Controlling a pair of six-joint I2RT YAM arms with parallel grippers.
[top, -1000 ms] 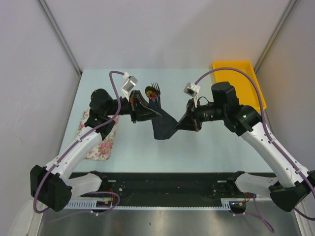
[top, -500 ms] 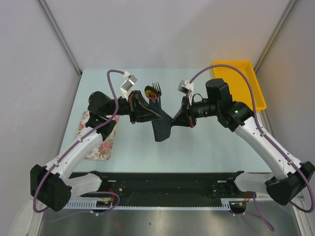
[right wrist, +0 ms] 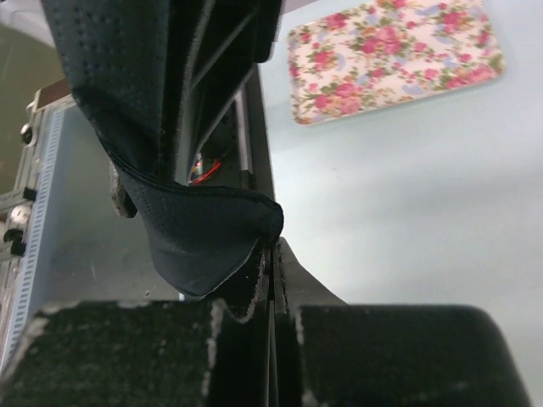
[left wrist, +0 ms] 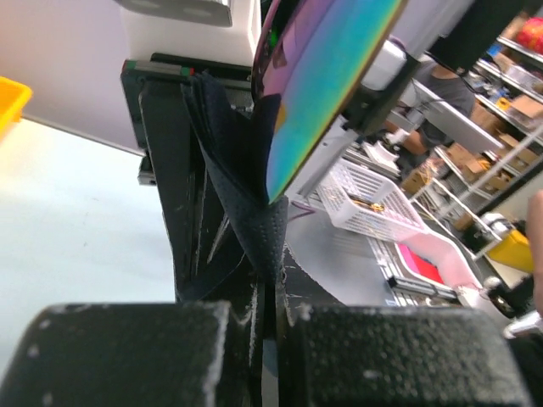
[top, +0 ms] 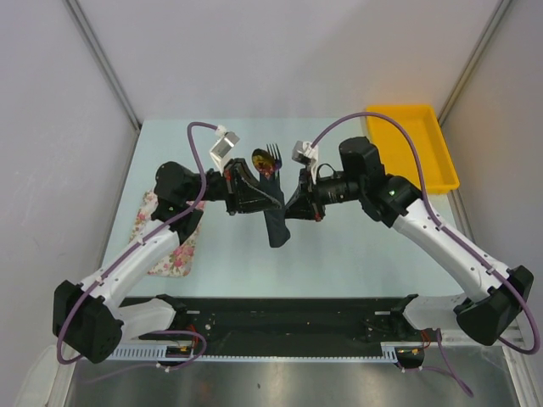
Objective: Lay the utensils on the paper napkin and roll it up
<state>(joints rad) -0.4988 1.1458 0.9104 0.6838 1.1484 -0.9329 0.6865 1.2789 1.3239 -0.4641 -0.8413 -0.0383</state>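
Paper napkin (top: 277,225) sits centre of the top view, black, folded into a narrow bunched strip, lower end pointing to the bottom of the frame. Utensils (top: 266,158) poke out of its upper end: fork tines and a shiny spoon bowl, just above the two grippers. Left gripper (top: 257,198) reaches across the napkin, tips near its right edge, and right gripper (top: 293,203) is on that edge, close together.

Left wrist view: jaws pressed together, pinching a fold of dotted black napkin (left wrist: 254,246) at the left gripper (left wrist: 267,315). An iridescent spoon bowl (left wrist: 331,85) shows upper centre, against the napkin.

Right wrist view: right gripper (right wrist: 271,284) jaws pressed together, pinching a curled napkin (right wrist: 199,233) edge.

Floral mat (top: 172,239) lies flat on the pale table (top: 365,254), left of centre, apart from the napkin; also upper right in the right wrist view (right wrist: 390,55). Yellow tray (top: 414,142) at upper right.
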